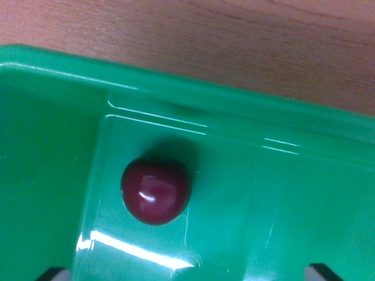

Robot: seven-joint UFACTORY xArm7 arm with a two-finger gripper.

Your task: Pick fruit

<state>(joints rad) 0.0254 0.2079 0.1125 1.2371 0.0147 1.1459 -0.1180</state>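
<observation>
— Tool [187, 275] tips barely show at the bottom corners, spread wide, holding nothing?

— Yes. Cherry [156, 191] lies on the green tray [293, 193] floor, near its corner, left of centre between them. Desk [234, 41] beyond.

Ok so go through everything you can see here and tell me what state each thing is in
Cherry: dark red, whole, glossy, lying loose on the tray floor, not held.
Green tray: upright, holding only the cherry in view.
Wooden table: bare where visible beyond the tray rim.
Gripper: only dark tips at the bottom edge; open, empty.
</observation>
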